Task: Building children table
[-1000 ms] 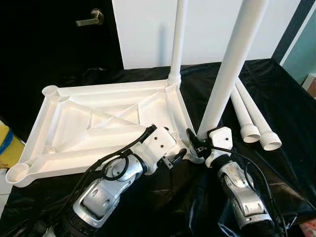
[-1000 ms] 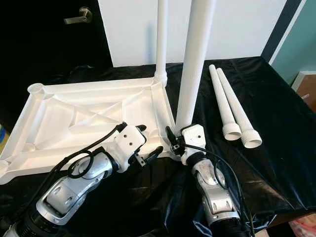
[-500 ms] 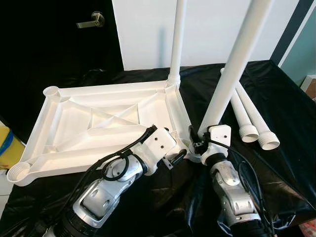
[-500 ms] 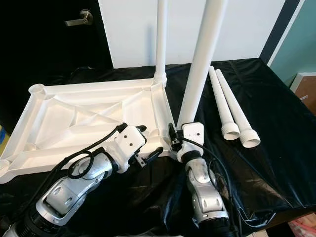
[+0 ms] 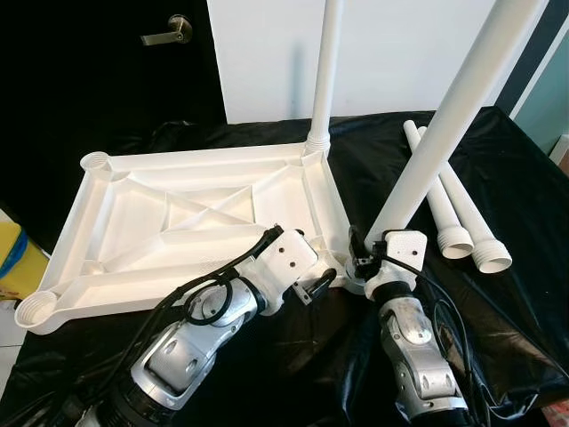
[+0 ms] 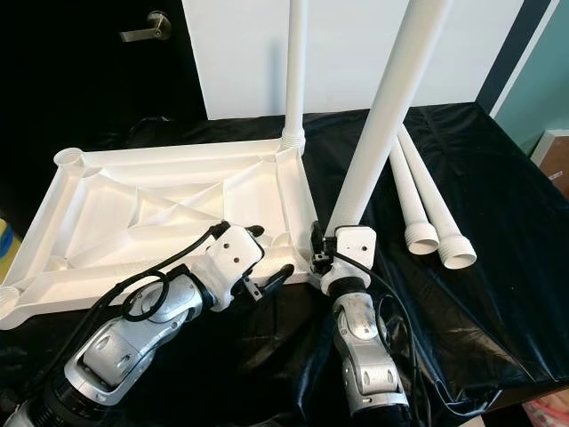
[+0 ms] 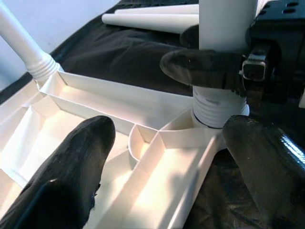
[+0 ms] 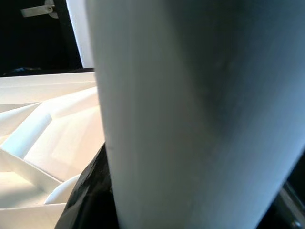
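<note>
A white table top [image 5: 178,222] lies upside down on a black cloth. One white leg [image 5: 324,71] stands upright in its far right corner socket. My right gripper [image 5: 360,261] is shut on a second leg [image 5: 444,133] just above its threaded end [image 7: 217,107], which sits at the near right corner socket [image 7: 143,143]. This leg leans away to the right. My left gripper [image 5: 313,260] is open, with its fingers [image 7: 81,157] on either side of the near right rim beside that socket, holding nothing.
Two loose legs [image 5: 458,200] lie side by side on the cloth [image 5: 498,338] to the right. A dark door with a lever handle [image 5: 169,31] and a white wall panel stand behind. Something yellow [image 5: 13,258] sits past the table's left edge.
The held leg now leans further to the right, its foot staying at the corner socket. My right forearm has swung in closer under it. The left gripper has not moved.
</note>
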### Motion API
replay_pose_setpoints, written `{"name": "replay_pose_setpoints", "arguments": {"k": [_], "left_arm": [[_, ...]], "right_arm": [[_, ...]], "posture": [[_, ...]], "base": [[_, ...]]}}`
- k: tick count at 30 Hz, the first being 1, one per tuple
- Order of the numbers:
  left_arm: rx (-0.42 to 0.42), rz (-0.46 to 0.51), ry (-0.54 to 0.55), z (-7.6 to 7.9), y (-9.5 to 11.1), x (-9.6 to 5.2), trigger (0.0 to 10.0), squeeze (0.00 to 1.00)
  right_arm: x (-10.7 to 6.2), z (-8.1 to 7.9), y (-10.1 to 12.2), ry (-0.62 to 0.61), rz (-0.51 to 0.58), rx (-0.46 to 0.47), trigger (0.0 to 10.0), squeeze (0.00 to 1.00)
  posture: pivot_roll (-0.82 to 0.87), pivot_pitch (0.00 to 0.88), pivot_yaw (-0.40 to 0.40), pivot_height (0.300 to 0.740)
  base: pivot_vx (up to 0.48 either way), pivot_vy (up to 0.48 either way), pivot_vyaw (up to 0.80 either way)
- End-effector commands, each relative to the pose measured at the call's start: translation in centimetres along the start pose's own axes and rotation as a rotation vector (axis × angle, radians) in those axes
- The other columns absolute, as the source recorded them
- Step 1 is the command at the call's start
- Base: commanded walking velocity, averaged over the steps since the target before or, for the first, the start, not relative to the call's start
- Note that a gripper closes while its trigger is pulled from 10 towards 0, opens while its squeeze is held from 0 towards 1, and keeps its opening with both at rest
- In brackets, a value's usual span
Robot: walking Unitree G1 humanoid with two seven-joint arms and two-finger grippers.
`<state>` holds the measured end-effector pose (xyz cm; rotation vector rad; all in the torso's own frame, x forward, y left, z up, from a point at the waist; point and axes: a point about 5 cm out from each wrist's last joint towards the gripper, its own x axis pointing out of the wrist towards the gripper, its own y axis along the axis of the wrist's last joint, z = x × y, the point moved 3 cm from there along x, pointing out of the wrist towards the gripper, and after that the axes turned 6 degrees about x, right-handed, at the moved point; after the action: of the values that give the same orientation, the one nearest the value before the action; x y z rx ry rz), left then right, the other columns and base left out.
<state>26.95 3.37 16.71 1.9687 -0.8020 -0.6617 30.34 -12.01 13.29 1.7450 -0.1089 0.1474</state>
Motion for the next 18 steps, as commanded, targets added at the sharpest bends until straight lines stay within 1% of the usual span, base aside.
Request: {"name": "replay_pose_setpoints", "arguments": {"k": [1, 2, 3, 5, 8, 12, 16, 17, 18], "left_arm": [[0.009, 0.019, -0.118, 1.0, 0.2, -0.1, 10.0, 0.0], [0.011, 0.019, -0.117, 1.0, 0.2, 0.0, 10.0, 0.0], [0.011, 0.019, -0.117, 1.0, 0.2, 0.0, 10.0, 0.0], [0.012, 0.018, -0.115, 0.9, 0.1, 0.0, 10.0, 0.0], [0.013, 0.019, -0.111, 0.8, 0.2, 0.0, 10.0, 0.0], [0.016, 0.028, -0.094, 0.5, 0.3, 0.1, 10.0, 0.0], [-0.003, 0.03, -0.081, 0.1, 0.4, 0.2, 10.0, 0.0], [-0.007, 0.036, -0.08, -0.1, 0.5, 0.3, 10.0, 0.0], [-0.038, 0.043, -0.08, -0.5, 0.6, 0.3, 10.0, 0.0]], "right_arm": [[0.0, 1.0, 0.0, -0.061, -0.012, -0.008, 10.0, 0.0], [0.4, 0.6, 1.3, -0.05, 0.032, -0.014, 10.0, 0.0], [0.4, 0.6, 1.3, -0.05, 0.032, -0.014, 10.0, 0.0], [0.8, -0.2, 3.2, -0.029, 0.098, -0.014, 10.0, 0.0], [1.1, -0.9, 4.7, -0.008, 0.142, 0.0, 10.0, 0.0], [1.3, -1.2, 5.4, 0.008, 0.157, 0.003, 10.0, 0.0], [1.4, -1.2, 5.5, 0.015, 0.148, 0.011, 10.0, 0.0], [1.5, -1.1, 5.4, 0.035, 0.132, 0.015, 10.0, 0.0], [1.8, -1.1, 5.2, 0.082, 0.104, 0.011, 10.0, 0.0]], "posture": [[-0.01, 0.05, 0.007, 0.74], [-0.01, 0.051, 0.006, 0.74], [-0.01, 0.051, 0.006, 0.74], [-0.01, 0.053, 0.006, 0.74], [-0.01, 0.055, 0.004, 0.74], [-0.01, 0.059, 0.003, 0.74], [-0.01, 0.06, 0.003, 0.74], [-0.01, 0.059, 0.003, 0.74], [-0.01, 0.059, 0.003, 0.74]], "base": [[0.0, 0.0, 0.0], [0.0, 0.0, 0.0], [0.0, 0.0, 0.0], [0.0, 0.0, 0.0], [0.0, 0.0, 0.0], [0.0, 0.0, 0.0], [0.0, 0.0, 0.0], [0.0, 0.0, 0.0], [0.0, 0.0, 0.0]]}}
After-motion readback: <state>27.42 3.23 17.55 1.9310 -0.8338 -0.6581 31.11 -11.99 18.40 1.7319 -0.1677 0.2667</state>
